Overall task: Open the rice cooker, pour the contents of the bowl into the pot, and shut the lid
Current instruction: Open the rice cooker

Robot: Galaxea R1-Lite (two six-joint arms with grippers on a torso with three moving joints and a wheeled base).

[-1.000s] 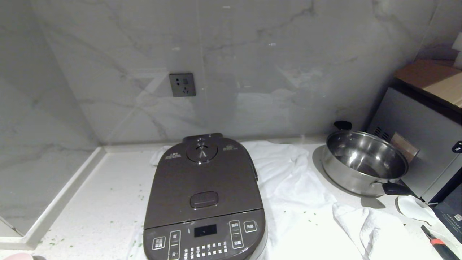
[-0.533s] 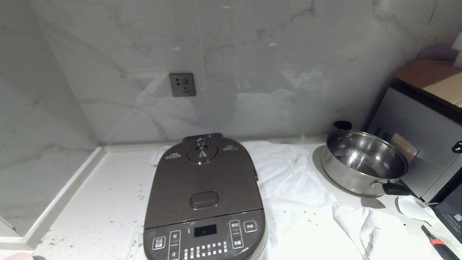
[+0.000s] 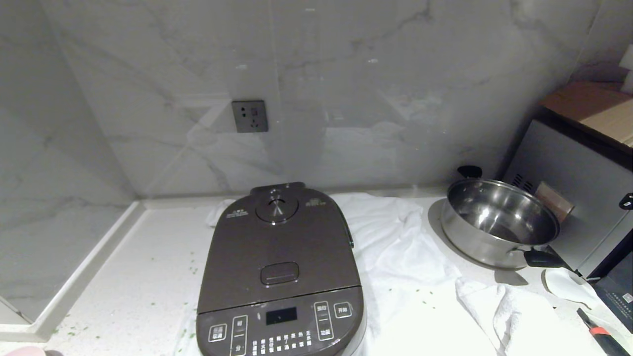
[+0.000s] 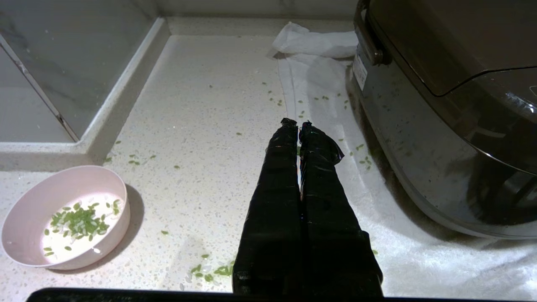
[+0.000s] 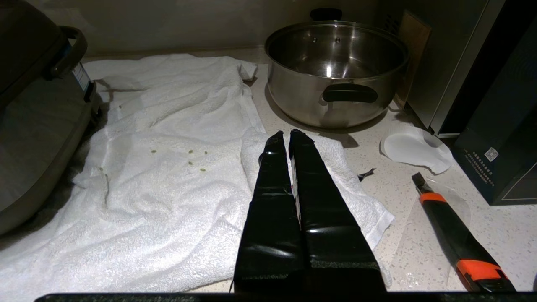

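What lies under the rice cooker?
A white towel spreads from beneath the rice cooker across the counter. How far it runs underneath is hidden by the cooker's body.

Nothing really readable here. The rice cooker [image 3: 280, 277] front panel has white-outlined buttons with Chinese characters, too small to make out; lid [image 3: 278, 247] print by the vent is unreadable too.

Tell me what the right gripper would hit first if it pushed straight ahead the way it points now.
Probably the steel saucepan: the shut right gripper points at its near wall, over the white towel. If it slopes downward, the towel's edge may come first.
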